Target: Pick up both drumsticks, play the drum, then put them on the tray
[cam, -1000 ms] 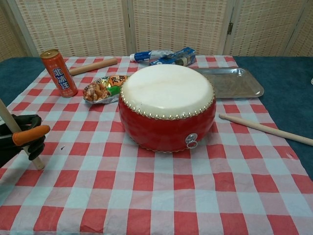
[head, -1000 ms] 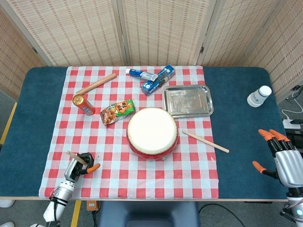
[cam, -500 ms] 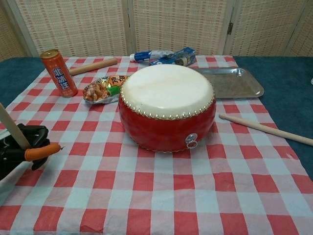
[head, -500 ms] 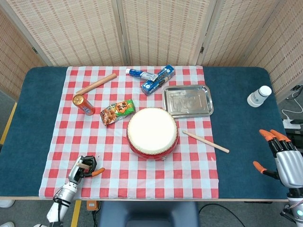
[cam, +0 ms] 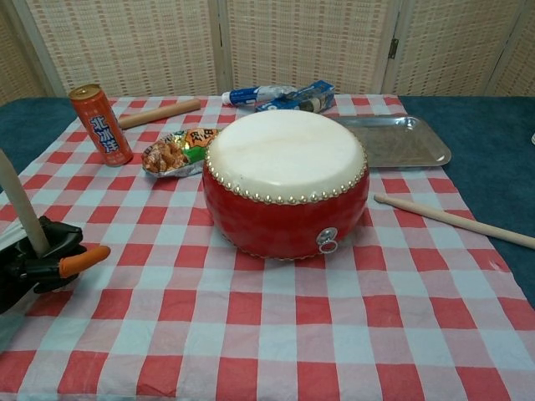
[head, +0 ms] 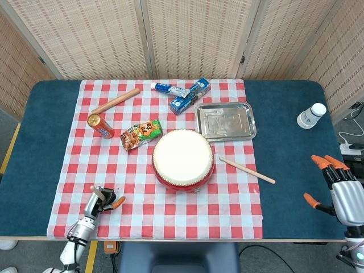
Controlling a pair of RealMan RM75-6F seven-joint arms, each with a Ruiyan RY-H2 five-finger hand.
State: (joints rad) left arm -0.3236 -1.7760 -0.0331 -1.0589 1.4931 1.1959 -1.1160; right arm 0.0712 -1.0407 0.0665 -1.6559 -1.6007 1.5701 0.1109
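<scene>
Drumstick one [cam: 22, 209] stands nearly upright in the left hand [cam: 42, 259], gripped near the checkered cloth's [head: 170, 205] front left corner, its top cut off in the chest view, while the second drumstick [head: 247, 170] lies right of the drum [head: 183, 159], well apart from the spread, empty right hand [head: 341, 190], below the tray [head: 225, 121].

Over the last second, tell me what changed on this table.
The left hand, gripping one drumstick, sank toward the table top, and the stick tipped more upright. The right hand, second drumstick, drum and tray stayed put.
</scene>
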